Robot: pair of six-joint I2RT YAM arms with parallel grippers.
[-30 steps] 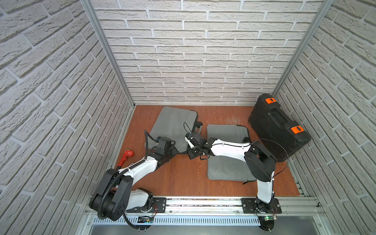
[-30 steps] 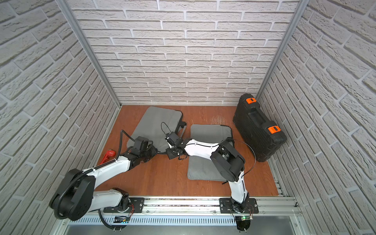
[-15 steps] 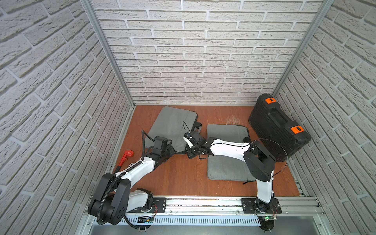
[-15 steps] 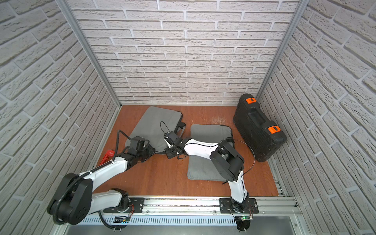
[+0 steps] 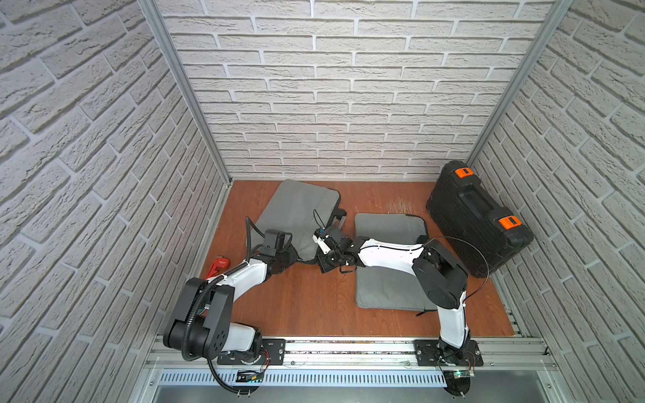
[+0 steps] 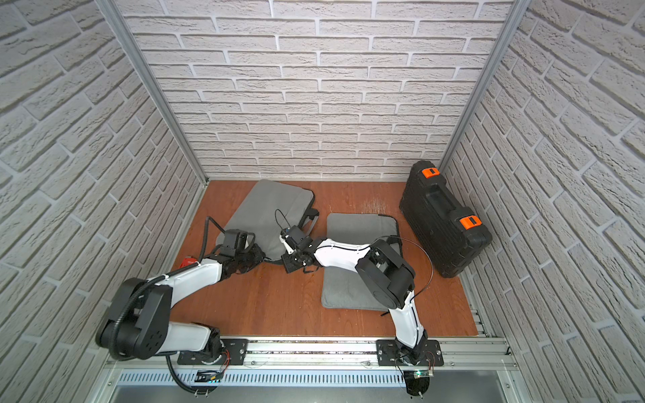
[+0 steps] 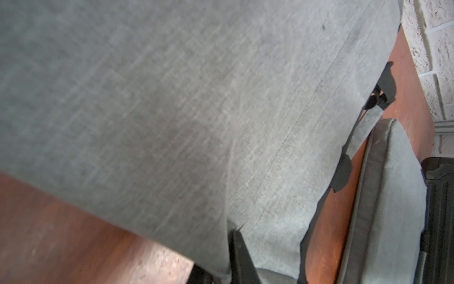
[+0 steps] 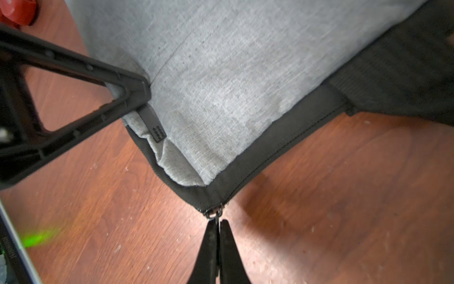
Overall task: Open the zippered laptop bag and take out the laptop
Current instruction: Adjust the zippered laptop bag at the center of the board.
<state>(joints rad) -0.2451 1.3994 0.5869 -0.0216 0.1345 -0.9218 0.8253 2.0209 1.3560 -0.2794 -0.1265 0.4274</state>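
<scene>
Two grippers meet at one corner of the gray laptop bag point(image 5: 300, 213), which lies flat on the wooden table point(image 5: 307, 300). The right gripper point(image 8: 218, 227) has its tips pressed tight together on the zipper pull point(image 8: 214, 213). The pull is a small metal ring right at the ends of the tips, where the bag's black zipper edge turns the corner. Ahead of these tips the gray cloth spreads away, with the black edge running off to either side.

The left gripper point(image 7: 218, 266) is nearly closed and clamped on the bag's fabric at that same corner. In the left wrist view, gray cloth passes between its two black fingers point(image 7: 239, 253). In the right wrist view, one finger sits on top of the cloth, near the pull but not touching it.

Behind the right gripper, under its forearm, lies a second gray sleeve point(image 5: 387, 272). A black case point(image 5: 478, 216) stands beyond that, well apart from both grippers. A red tool point(image 5: 216, 266) lies beside the left arm, on the side away from the right gripper.
</scene>
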